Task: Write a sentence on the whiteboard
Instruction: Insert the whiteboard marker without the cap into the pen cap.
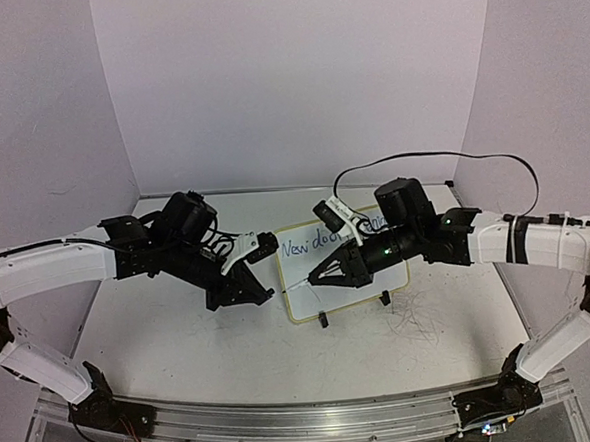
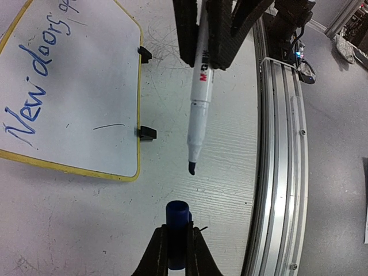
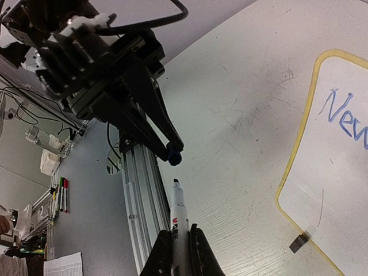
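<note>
- Centrally on the tabletop (image 1: 182, 338) lies the whiteboard (image 1: 355, 299), flat, with its cream frame and two black feet (image 2: 147, 133) along the edge facing the arm bases.
- Across its far part runs the sentence (image 2: 34, 75) in slanted blue cursive. "New doors" reads clearly. Part of a third word shows at the edge of the left wrist view, and in the top view the right arm hides it.
- On the board, nearer the arms than the writing, sits one short, thin dark stroke (image 2: 109, 125).
- The right end effector (image 3: 179, 244) is closed tight on a white marker (image 3: 179, 215), gripping the barrel with the dark tip bare and pointing away from the fingers.
- The left end effector (image 2: 177, 241) is pinched narrow on a blue cap (image 2: 177, 215), whose open end sticks out past the fingertips.
- The left end effector hangs over bare tabletop just beside the board's left edge, the right one over the board, facing one another.
- Marker tip and cap are roughly in line, close but apart, with a small gap between them.
- An aluminium rail (image 2: 276, 172) borders the near edge of the tabletop, close to where the two tools meet.
</note>
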{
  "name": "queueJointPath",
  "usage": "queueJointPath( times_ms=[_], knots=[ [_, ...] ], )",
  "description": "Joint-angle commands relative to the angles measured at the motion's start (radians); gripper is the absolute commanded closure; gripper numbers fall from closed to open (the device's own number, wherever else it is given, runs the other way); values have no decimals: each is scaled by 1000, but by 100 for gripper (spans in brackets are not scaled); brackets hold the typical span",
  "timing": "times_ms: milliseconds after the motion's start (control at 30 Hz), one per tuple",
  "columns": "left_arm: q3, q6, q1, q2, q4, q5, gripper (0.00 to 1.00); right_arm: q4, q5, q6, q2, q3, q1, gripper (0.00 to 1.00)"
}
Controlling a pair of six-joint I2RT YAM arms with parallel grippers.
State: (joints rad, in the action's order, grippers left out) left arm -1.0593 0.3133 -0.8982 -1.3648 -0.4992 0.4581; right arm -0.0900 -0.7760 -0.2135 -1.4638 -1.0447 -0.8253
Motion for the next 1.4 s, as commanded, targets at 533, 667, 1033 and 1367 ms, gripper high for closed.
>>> queueJointPath(
  times_ms=[533, 667, 1033, 1367],
  knots=[
    [4, 88, -34, 22, -2, -77, 100, 27, -39, -23, -70, -97, -5, 100],
    [3, 89, -36, 17, -4, -79, 100, 27, -47, -21, -72, -97, -10, 100],
    [-5, 86, -45, 11, -8, -89, 100, 32, -42, -20, -96, -106, -24, 100],
    [-15, 90, -54, 4, -9, -97, 100, 34, -34, -24, -120, -121, -38, 100]
  ],
)
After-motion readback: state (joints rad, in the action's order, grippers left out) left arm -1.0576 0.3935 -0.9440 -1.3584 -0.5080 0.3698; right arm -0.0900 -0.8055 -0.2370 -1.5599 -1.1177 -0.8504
